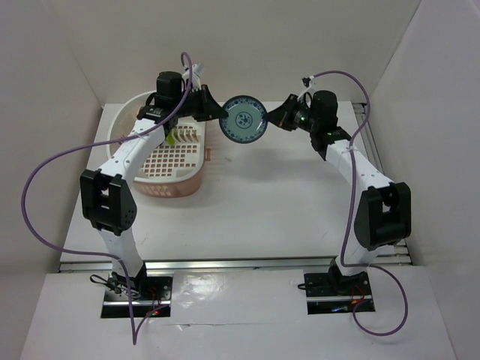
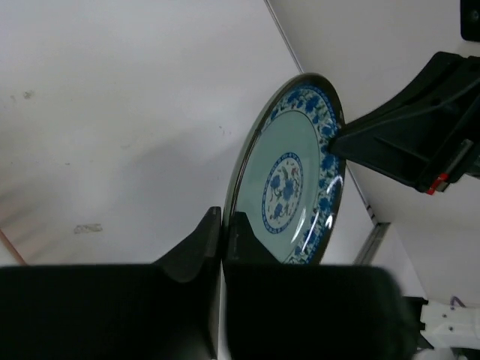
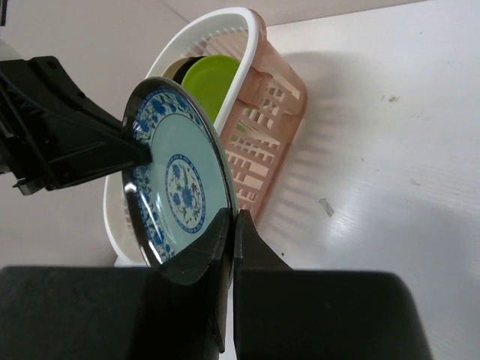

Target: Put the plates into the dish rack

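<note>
Left hand and right hand are clamping the blue-white plate in midair, not yet racked (1 lime green plate sitting in the dish rack).

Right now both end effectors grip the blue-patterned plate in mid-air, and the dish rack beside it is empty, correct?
Not empty: the right wrist view shows a lime green plate already standing in the dish rack. Otherwise right: the left end effector and right end effector both grip the blue-patterned plate in mid-air.
</note>
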`<action>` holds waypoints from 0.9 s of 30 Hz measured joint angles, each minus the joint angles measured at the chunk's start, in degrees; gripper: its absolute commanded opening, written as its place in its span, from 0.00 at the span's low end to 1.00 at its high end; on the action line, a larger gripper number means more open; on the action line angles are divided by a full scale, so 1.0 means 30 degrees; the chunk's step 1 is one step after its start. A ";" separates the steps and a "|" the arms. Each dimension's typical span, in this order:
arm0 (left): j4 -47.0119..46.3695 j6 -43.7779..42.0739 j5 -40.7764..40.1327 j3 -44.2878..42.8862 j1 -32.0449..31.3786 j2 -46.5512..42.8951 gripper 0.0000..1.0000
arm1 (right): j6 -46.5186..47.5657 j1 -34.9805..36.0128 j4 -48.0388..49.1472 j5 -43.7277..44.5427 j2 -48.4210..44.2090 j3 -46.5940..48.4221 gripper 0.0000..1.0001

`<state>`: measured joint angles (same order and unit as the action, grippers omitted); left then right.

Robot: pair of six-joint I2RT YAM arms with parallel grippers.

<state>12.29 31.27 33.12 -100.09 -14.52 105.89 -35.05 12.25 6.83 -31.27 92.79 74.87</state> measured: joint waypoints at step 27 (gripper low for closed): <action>0.3402 -0.6477 -1.7121 -0.4656 0.0248 0.0029 0.00 | 0.1668 -0.0102 -0.2667 0.3009 0.1639 -0.1552 1.00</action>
<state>22.50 11.84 -18.24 -114.06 -13.78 105.97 -30.04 11.94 -1.17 -22.24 97.71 70.22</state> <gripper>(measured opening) 0.066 0.999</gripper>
